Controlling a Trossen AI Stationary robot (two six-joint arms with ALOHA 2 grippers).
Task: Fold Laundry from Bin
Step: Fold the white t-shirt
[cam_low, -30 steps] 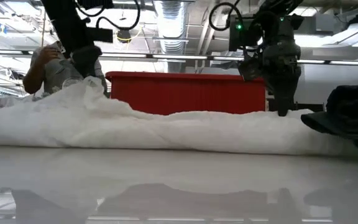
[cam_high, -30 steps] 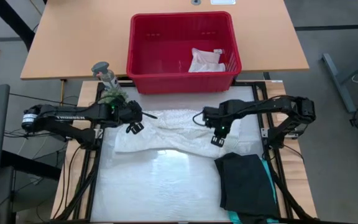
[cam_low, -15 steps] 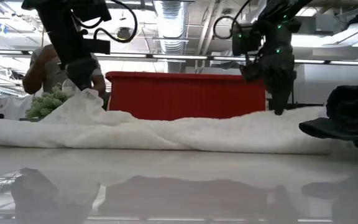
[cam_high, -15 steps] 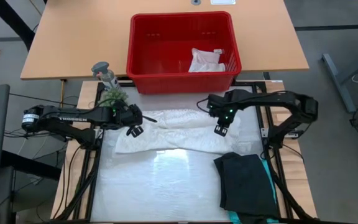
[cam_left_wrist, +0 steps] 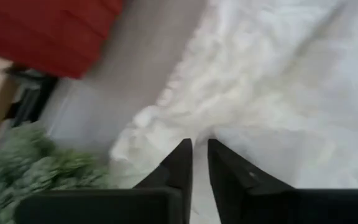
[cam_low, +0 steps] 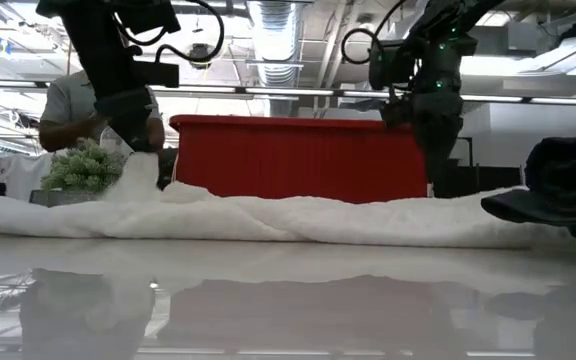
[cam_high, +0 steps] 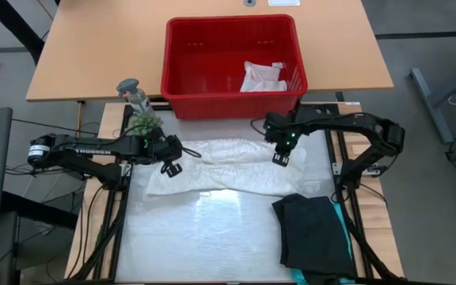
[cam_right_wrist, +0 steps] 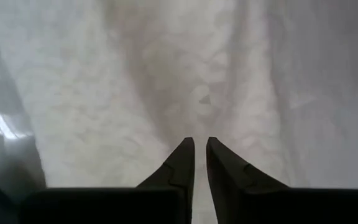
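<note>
The large white lacy top (cam_high: 228, 170) lies in a long crumpled band across the table's far half. My left gripper (cam_high: 171, 166) slants down over its left end, the fingers a narrow gap apart (cam_left_wrist: 199, 146). My right gripper (cam_high: 279, 157) points down over the top's far right part, its fingers also a narrow gap apart (cam_right_wrist: 199, 146), with nothing seen between them. The red bin (cam_high: 212, 103) stands beyond the table's far edge, and a small white cloth (cam_high: 261, 77) lies in it. A black garment (cam_high: 315, 233) lies at the near right on a teal one (cam_high: 343, 229). My left gripper stands right over a raised peak of the white top's left end (cam_low: 160, 175). Whether its fingertips touch the cloth I cannot tell.
A small green plant (cam_high: 142, 123) and a grey object (cam_high: 131, 91) stand at the far left, close to my left arm. A person (cam_low: 78, 105) shows behind the table in the low view. The glossy table surface (cam_high: 204, 237) spreads near the top's front edge.
My right gripper has gone toward the far edge and the bin, and the top's right part lies about where it was, so the band is about as wide as before. The cloth ridge that hung high under my left gripper has sunk to a low peak.
</note>
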